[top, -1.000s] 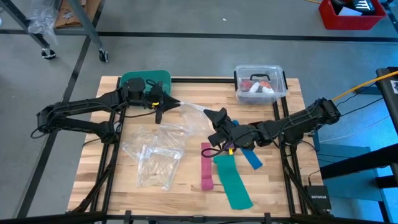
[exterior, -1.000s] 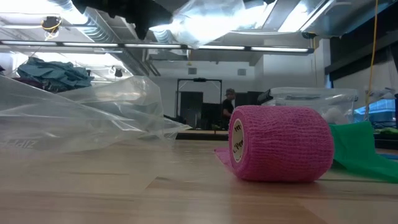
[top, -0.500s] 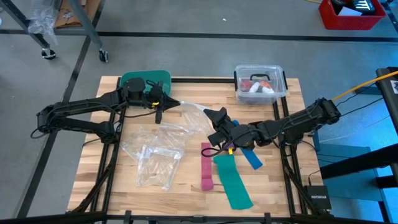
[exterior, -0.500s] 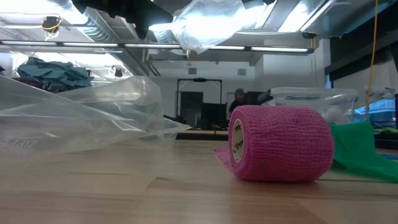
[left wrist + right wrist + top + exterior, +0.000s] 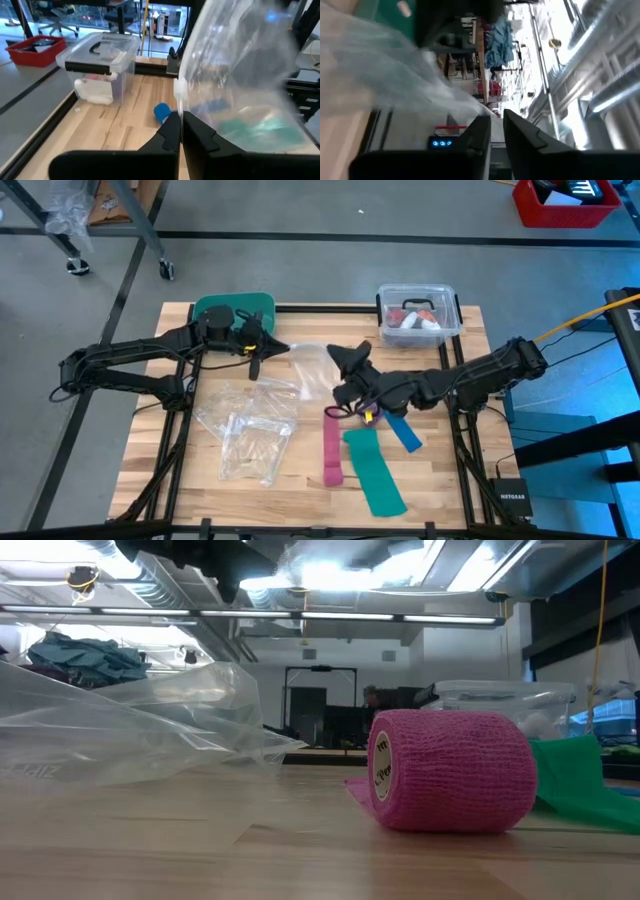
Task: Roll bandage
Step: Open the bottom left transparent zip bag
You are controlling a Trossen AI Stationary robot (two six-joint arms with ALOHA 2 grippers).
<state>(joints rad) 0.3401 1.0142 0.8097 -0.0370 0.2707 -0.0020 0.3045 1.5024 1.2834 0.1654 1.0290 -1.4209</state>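
Observation:
The bandage point(image 5: 331, 442) lies on the table's near middle as a mauve band, with a stubby roll at its near end point(image 5: 333, 476). The roll stands on its curved side in the low view point(image 5: 450, 770). No gripper touches it. A clear plastic bag point(image 5: 305, 355) is held above the table by my left gripper alone. My left gripper point(image 5: 268, 346) is shut on the bag's left end just left of the table's middle. My right gripper point(image 5: 342, 360) is partly open near its right end, above the table's middle and beyond the bandage's far end. My left gripper pinches the clear bag's edge point(image 5: 179, 95) between its two fingers, coming level from the table's left. The bag spreads out beyond the fingertips, clear of the table. My right gripper no longer pinches the bag's right end point(image 5: 481, 111) between its two fingers; the bag is lifted clear.
A clear lidded box point(image 5: 418, 315) stands at the far right and a green tray point(image 5: 236, 307) at the far left. More clear bags point(image 5: 245, 425) lie on the table's left half. A teal strip point(image 5: 373, 470) and a blue strip point(image 5: 405, 432) lie right of the bandage.
My right gripper has gone up and toward the table's far edge, turning as it went. The bag no longer sags between the grippers; its hanging part has risen out of the low view. The bandage has not moved.

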